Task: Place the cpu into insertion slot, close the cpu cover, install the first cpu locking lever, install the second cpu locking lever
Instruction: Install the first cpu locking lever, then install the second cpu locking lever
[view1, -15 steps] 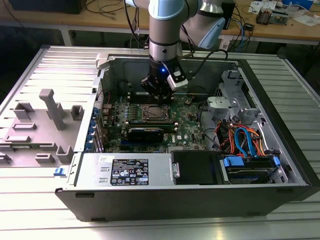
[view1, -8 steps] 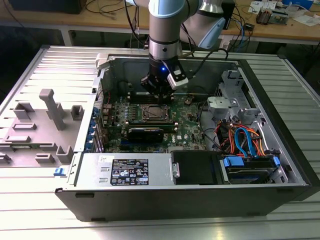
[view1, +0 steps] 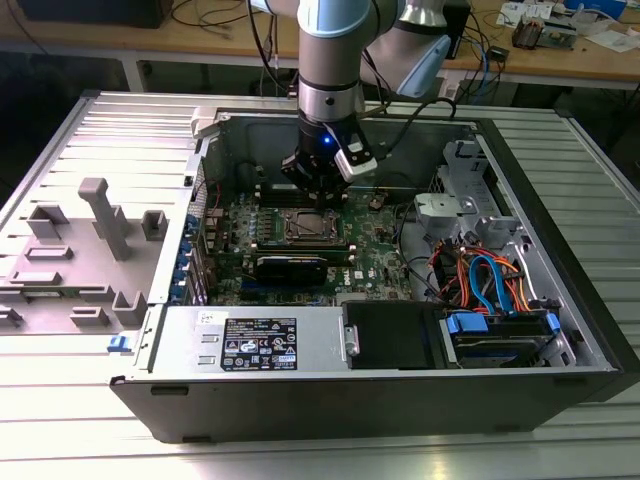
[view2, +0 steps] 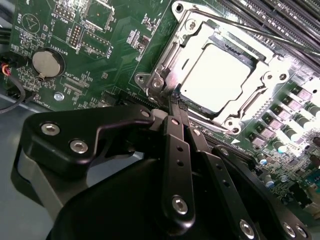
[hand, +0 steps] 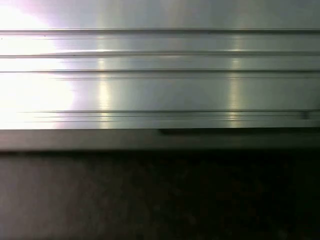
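Second wrist view: gripper (view2: 176, 102) pinched together beside cpu cover (view2: 172, 70), cpu (view2: 215, 77) seated.

One open computer case (view1: 560, 300) lies on the surface, holding one green motherboard (view1: 300, 240) with one cpu (view2: 215, 77) seated under one cpu cover (view2: 272, 75) near the board's middle. Beside the cpu on that board sits one round coin battery (view2: 45, 63). One robot arm (view1: 330, 60) with one hand (view2: 176, 107) hangs over the motherboard.
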